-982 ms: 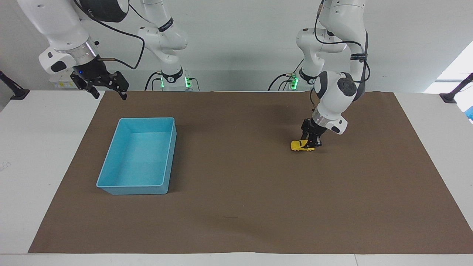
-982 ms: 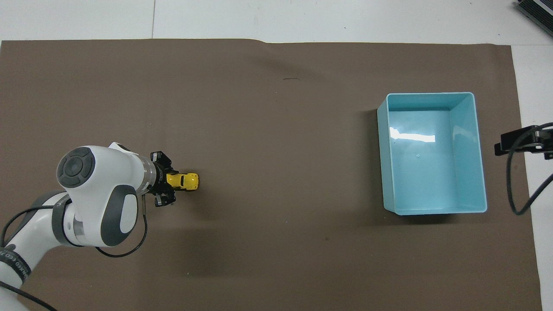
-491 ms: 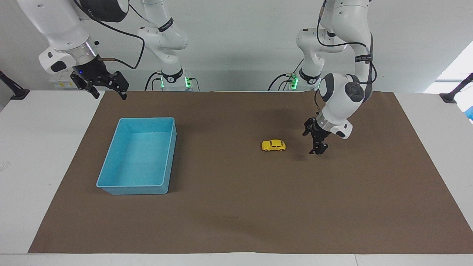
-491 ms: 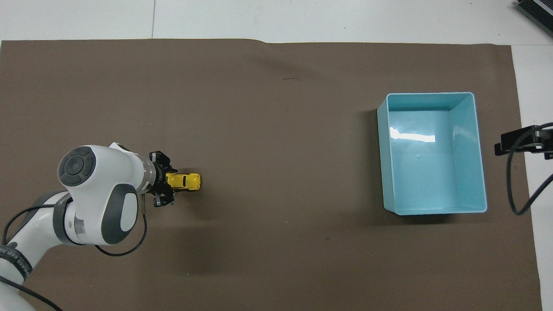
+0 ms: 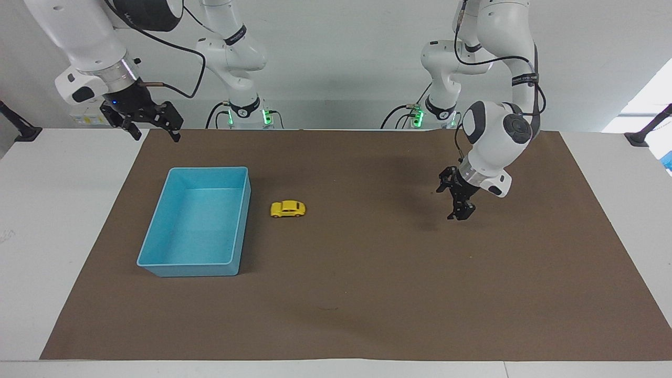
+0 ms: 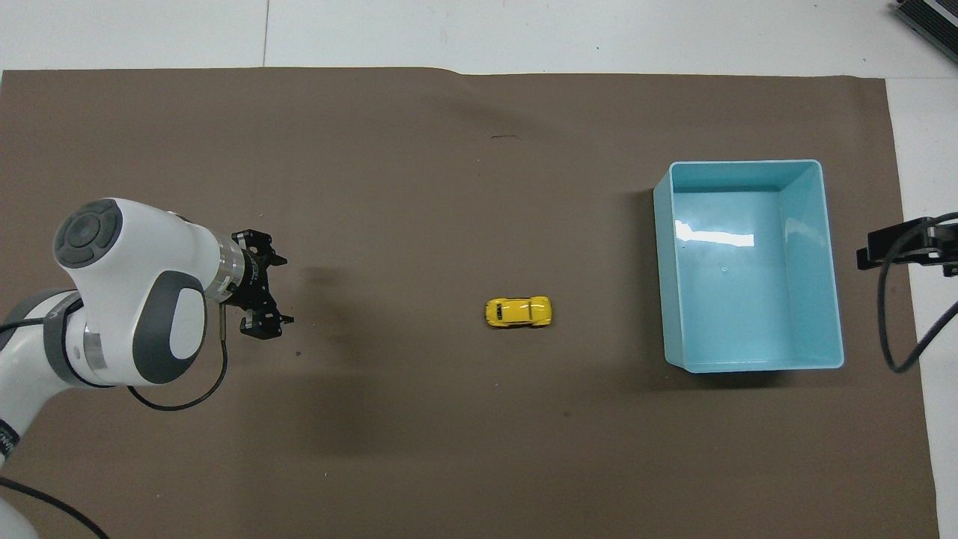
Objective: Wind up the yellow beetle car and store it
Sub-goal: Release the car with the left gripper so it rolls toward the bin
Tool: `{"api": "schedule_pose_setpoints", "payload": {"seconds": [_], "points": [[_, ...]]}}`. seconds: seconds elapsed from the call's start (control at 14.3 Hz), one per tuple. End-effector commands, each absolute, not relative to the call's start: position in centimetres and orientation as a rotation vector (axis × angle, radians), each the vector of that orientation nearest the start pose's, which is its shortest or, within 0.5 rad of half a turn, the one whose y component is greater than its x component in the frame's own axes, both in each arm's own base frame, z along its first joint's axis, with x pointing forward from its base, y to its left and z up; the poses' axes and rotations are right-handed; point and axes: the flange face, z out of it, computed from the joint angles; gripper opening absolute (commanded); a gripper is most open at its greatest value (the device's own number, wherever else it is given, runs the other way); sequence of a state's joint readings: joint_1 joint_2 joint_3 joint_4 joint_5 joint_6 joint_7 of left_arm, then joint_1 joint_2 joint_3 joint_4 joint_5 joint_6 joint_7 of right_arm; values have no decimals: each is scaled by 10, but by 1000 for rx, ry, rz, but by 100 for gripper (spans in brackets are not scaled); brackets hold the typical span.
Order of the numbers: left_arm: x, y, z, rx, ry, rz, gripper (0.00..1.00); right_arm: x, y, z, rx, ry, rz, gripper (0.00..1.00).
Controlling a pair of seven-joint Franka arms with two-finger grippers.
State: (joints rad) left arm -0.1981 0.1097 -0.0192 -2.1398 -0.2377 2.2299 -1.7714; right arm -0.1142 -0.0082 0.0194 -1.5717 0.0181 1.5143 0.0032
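Altogether, one yellow beetle car [image 5: 287,209] stands on its wheels on the brown mat [image 5: 367,294] that covers the table [image 5: 63,210]. In the facing view the car sits just beside the one blue bin [image 5: 198,220], apart from its wall and on the side toward the left arm's end of the table; the overhead view shows it [image 6: 519,312] with a wider gap to the bin [image 6: 748,266]. Nothing lies inside the bin.

Two arms are in sight. The left gripper [image 5: 458,202] hangs low over bare mat toward the left arm's end of the table, well apart from the car, its jaws spread and holding nothing; the overhead view shows the same gripper [image 6: 262,296] with its two black fingers [image 6: 263,326] splayed. The right arm waits, and its right gripper [image 5: 149,123] hovers high over the edge of the mat at the right arm's end of the table, its jaws apart and empty.
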Motion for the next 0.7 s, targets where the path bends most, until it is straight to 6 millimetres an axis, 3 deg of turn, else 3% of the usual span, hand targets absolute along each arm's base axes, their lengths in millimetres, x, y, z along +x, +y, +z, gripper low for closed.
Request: {"api": "schedule_pose_setpoints", "payload": {"seconds": [0.0, 0.21, 0.49, 0.63], "points": [[543, -124, 358, 2001, 2300, -268, 100, 535, -54, 625, -3123, 126, 83, 100], [552, -124, 367, 2013, 2273, -238, 100, 533, -53, 625, -3123, 131, 83, 100], [564, -125, 401, 2055, 2207, -209, 100, 535, -50, 626, -3126, 122, 62, 100], [571, -116, 418, 2088, 2160, -197, 100, 537, -49, 627, -3135, 125, 38, 100]]}}
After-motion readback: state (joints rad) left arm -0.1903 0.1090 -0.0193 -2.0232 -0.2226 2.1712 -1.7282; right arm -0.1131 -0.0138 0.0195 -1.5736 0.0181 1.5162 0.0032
